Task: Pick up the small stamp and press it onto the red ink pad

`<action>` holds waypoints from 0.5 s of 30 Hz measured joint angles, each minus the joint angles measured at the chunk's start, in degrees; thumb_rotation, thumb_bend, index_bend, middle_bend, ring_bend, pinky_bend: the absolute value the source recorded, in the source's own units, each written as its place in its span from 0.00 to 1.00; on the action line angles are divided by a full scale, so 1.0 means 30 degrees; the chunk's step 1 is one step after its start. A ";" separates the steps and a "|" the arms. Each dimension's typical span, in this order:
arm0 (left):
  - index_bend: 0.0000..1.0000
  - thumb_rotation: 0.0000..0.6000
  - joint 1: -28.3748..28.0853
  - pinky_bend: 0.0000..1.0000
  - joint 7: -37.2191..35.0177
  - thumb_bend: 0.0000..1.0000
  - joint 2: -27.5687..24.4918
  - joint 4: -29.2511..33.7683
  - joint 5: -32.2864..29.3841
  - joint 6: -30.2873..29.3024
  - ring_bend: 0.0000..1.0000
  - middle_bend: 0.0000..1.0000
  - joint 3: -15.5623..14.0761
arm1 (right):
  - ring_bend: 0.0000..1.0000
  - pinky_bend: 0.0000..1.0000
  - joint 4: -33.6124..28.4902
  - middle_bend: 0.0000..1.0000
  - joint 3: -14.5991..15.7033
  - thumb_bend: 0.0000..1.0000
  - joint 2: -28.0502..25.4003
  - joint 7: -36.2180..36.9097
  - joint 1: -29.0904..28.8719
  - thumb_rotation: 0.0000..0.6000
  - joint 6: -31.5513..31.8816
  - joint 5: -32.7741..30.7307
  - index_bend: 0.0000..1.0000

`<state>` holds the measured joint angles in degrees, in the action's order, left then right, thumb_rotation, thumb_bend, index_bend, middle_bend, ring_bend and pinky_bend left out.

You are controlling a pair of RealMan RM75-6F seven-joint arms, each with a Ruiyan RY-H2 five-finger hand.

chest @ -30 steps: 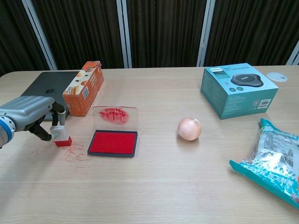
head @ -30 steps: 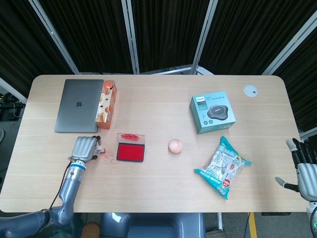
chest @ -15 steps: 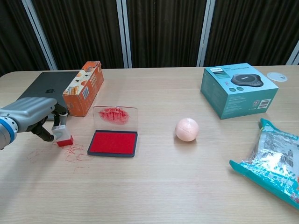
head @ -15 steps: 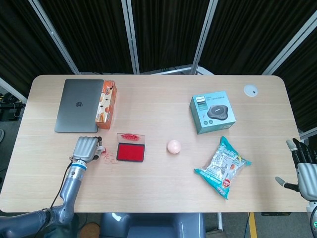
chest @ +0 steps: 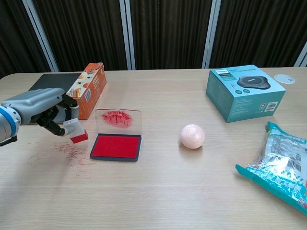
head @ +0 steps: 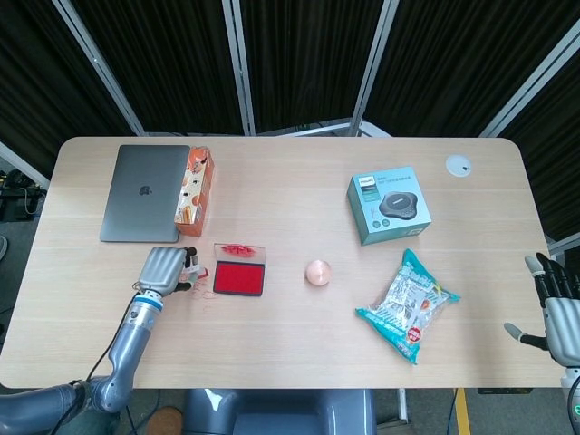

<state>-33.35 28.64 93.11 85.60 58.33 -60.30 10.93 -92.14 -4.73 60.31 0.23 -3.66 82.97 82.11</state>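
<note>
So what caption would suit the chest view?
Left hand holds the small stamp, tilted, just left of the open red ink pad.

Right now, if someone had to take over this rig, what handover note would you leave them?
Left hand holds the small stamp, lifted and tilted, just left of the red ink pad.
Right hand is open, idle off the table's right edge.
The ink pad lies open, its clear lid upright behind.
Done: stamp picked up.
Left: carry it over the pad and press down.

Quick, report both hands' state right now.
Left hand: holding the small stamp, lifted off the table, beside the red ink pad.
Right hand: open, holding nothing.
</note>
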 measured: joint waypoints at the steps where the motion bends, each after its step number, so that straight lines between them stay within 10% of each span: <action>1: 0.53 1.00 -0.0194 0.88 0.0072 0.35 -0.0067 0.0174 -0.0028 0.0134 0.80 0.54 0.0090 | 0.00 0.00 0.0019 0.00 -0.0009 0.00 0.0009 -0.0011 -0.0005 1.00 -0.0025 -0.0039 0.00; 15: 0.54 1.00 -0.2752 0.88 0.2442 0.35 0.1560 -0.0434 -0.2258 0.1452 0.80 0.55 0.0384 | 0.00 0.00 0.0387 0.00 -0.0297 0.00 0.0005 0.0307 -0.0042 1.00 -0.0262 -0.0734 0.00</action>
<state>-41.60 35.96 97.79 84.29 51.56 -55.94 12.08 -90.98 -5.62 60.32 1.15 -3.79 82.19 79.91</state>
